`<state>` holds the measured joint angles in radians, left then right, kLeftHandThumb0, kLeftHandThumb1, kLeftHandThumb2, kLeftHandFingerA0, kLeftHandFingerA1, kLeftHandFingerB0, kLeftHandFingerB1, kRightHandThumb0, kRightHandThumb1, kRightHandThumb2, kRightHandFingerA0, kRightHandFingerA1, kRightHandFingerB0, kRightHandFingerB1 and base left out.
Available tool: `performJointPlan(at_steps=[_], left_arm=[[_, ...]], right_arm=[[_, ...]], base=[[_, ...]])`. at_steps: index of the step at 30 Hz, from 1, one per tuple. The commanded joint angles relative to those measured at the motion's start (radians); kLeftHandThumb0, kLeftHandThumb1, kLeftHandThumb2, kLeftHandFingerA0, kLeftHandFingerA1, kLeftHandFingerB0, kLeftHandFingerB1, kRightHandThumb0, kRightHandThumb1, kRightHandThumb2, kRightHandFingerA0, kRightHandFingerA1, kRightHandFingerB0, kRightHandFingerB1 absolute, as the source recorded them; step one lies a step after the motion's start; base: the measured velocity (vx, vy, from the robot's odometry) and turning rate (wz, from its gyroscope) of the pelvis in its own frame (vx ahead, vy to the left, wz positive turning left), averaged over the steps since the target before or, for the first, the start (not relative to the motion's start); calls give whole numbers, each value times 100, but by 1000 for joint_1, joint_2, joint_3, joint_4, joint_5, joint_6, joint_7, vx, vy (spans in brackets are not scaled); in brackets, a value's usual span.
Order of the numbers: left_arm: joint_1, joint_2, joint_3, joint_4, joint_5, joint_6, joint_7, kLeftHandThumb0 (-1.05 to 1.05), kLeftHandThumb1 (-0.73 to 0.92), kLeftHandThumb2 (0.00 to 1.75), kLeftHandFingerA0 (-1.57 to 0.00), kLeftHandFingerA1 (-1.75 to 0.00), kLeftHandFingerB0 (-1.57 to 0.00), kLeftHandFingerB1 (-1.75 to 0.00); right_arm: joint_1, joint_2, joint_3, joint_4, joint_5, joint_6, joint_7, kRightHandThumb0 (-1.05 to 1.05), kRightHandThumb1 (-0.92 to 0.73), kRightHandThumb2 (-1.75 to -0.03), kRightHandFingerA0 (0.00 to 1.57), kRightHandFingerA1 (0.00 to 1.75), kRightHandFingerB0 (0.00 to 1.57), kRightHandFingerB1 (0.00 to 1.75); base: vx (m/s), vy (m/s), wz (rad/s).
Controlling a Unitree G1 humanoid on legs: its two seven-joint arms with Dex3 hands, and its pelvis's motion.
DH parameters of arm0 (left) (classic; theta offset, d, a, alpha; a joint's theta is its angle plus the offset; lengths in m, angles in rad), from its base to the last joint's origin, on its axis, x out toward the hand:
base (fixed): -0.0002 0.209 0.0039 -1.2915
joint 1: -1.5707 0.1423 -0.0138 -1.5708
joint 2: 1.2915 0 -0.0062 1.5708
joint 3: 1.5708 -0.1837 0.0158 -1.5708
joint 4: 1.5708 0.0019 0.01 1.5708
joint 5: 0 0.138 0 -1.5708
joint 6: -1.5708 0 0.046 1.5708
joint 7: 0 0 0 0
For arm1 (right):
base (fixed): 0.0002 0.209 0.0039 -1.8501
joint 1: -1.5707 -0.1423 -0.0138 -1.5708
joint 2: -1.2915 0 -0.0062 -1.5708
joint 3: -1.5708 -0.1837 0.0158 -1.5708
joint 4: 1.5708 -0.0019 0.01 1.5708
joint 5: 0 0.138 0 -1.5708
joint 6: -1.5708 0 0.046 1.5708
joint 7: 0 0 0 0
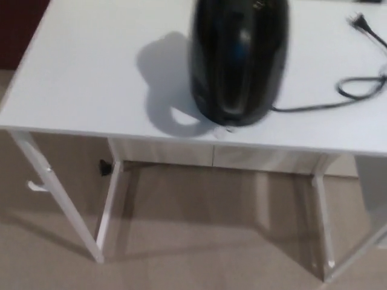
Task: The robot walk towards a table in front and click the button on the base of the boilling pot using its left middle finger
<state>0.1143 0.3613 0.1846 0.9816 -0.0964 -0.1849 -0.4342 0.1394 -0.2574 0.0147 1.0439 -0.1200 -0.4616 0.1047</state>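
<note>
The black boiling pot (239,60) is seen near the front edge of the white bench (84,78), its cord (338,96) trailing right; no fingers are shown.

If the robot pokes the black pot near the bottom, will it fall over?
Probably not. The black pot looks wide and rounded at its bottom and sits flat on the white table, so a low poke would likely slide it, not tip it. It stands near the front edge, though, and its cord lies loose, so that would hardly hold it.
</note>
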Motion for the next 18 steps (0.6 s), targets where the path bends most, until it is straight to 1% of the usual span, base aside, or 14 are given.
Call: performJointPlan(at_steps=[1,6,7,10,13,14,18], left_arm=[[9,14,-8,-5,17,-23,17,-17,48,54,-74,-47,-54,-38],[3,12,-5,-7,8,-12,19,-15,48,54,-75,-47,-53,-38],[-1,12,-6,-2,10,-14,19,-15,48,54,-77,-48,-53,-38],[-4,18,-16,12,22,-39,18,-16,48,54,-76,-48,-53,-38],[1,18,-16,6,19,-35,23,-16,49,54,-75,-47,-53,-38],[5,17,-12,-6,10,-21,16,-15,49,54,-74,-48,-53,-38],[3,19,-10,-6,10,-24,10,-15,49,54,-75,-48,-52,-38]], right_arm=[[3,-11,-1,3,-3,-7,-5,-22,-48,-54,81,51,45,44],[2,-10,-3,-8,2,1,-1,-22,-47,-54,80,51,46,44],[-2,-10,-6,-2,6,2,4,-22,-47,-54,79,51,46,44],[4,-10,-4,-8,5,3,8,-22,-48,-54,79,50,45,44],[9,-10,-1,-9,0,-6,3,-22,-48,-54,81,50,46,44],[4,-11,2,1,-7,-4,-5,-24,-47,-54,80,51,45,44],[-6,-11,7,5,-10,6,-7,-24,-47,-54,80,50,46,43]], base=[[131,139,10],[118,13,5],[142,-61,7],[108,-124,9],[189,-200,9],[241,-149,53],[145,-115,-1]])
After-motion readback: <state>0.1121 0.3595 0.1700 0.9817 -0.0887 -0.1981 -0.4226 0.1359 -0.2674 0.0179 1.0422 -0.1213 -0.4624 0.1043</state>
